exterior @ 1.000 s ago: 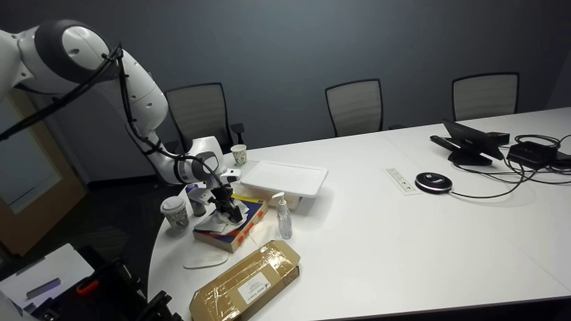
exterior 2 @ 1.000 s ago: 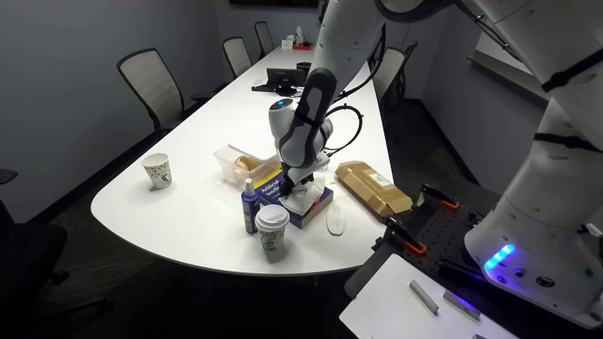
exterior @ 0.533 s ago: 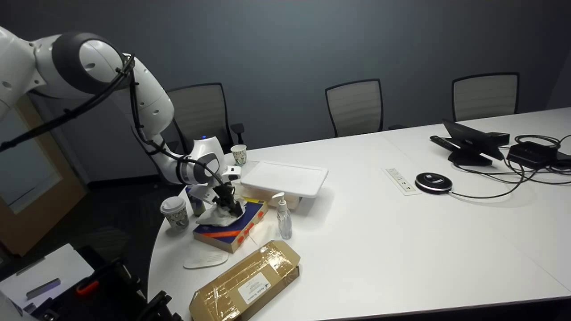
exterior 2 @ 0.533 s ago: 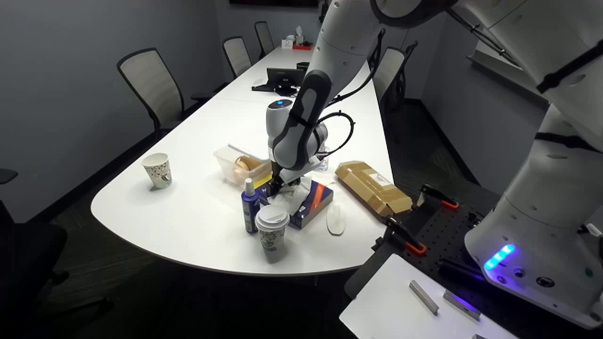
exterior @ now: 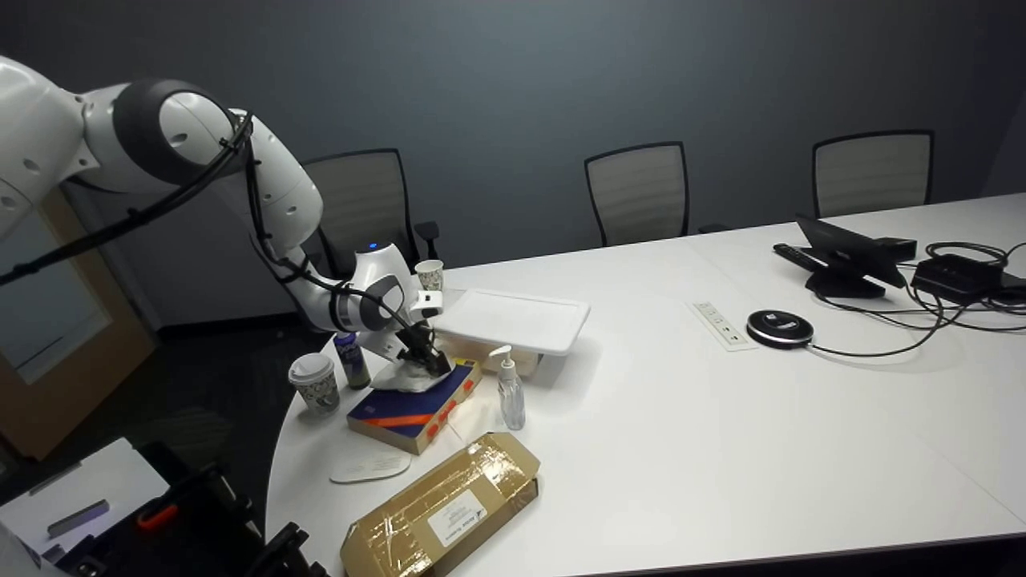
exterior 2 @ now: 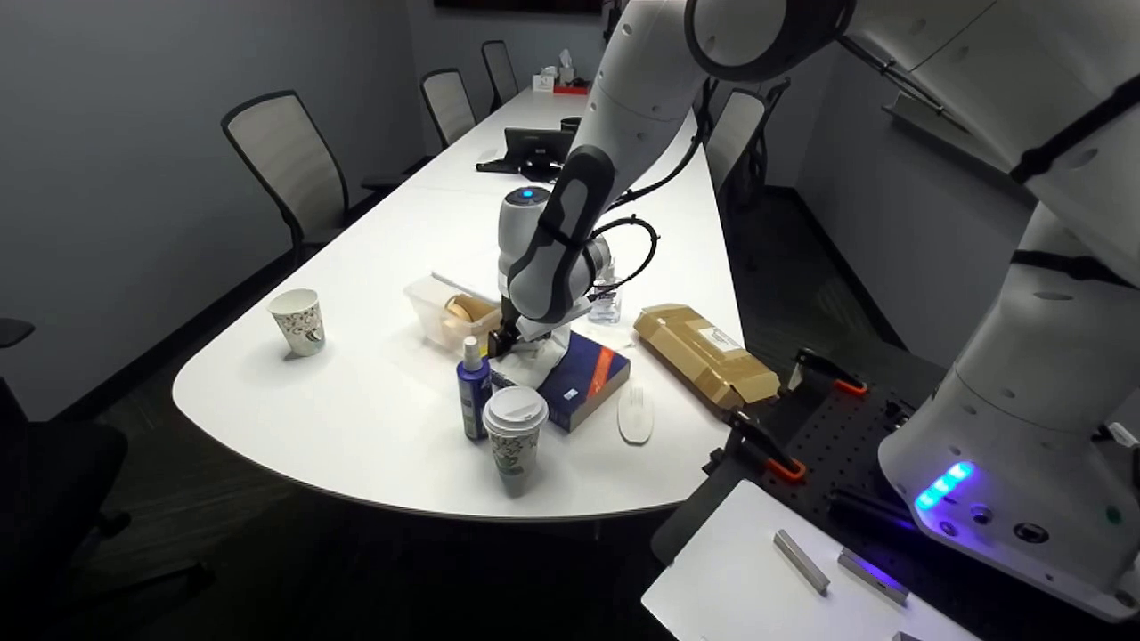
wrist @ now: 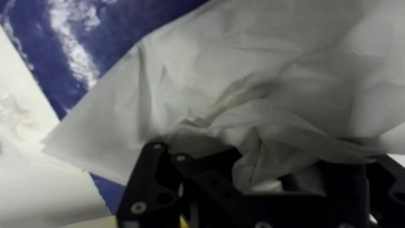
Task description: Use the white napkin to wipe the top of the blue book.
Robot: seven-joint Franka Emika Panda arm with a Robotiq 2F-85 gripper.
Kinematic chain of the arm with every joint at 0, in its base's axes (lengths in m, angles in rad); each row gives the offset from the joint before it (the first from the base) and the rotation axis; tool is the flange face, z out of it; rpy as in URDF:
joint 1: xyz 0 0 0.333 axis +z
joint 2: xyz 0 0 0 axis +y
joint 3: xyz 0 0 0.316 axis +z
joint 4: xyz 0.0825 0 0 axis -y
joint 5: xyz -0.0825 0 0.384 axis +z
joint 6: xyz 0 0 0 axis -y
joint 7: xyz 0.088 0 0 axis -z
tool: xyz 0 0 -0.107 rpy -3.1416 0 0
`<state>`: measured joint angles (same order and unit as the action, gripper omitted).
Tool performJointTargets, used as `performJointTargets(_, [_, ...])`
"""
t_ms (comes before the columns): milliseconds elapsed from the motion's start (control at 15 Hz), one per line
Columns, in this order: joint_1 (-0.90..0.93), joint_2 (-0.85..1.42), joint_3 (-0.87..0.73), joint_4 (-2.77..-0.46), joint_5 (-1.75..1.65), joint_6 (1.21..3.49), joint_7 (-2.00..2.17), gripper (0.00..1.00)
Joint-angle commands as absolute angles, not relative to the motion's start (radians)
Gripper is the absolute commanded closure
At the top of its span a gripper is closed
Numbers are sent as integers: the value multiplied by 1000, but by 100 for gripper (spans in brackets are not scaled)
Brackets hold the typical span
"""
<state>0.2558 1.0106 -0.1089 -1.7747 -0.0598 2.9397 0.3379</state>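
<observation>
The blue book [exterior: 425,398] lies flat on the white table, with an orange-red stripe near one end and a yellow band at the other. It also shows in an exterior view [exterior 2: 583,361] and in the wrist view [wrist: 38,41]. My gripper [exterior: 435,366] is low over the yellow-band end, shut on the white napkin [exterior: 407,378]. The napkin is bunched up between the fingers and spreads over the book's top in the wrist view [wrist: 237,69]. One corner hangs past the book's edge there. The napkin hides the fingertips.
A white-lidded container [exterior: 513,316] stands close beyond the gripper. A purple spray bottle [exterior 2: 474,401] and a lidded cup [exterior 2: 517,436] stand beside the book. A clear pump bottle [exterior: 511,401], a brown box [exterior: 441,505] and a white fork [exterior 2: 635,414] lie around its other sides.
My gripper and the napkin have slid along the book's top, from near the orange-red stripe toward the yellow-band end and the container. The stripe is now uncovered.
</observation>
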Motion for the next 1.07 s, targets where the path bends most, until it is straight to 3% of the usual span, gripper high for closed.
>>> performJointTargets(0, [262,1067,-156,-1722,-24,2983,329,100])
performJointTargets(1000, [240,989,-186,-1894,68,3006,343,100])
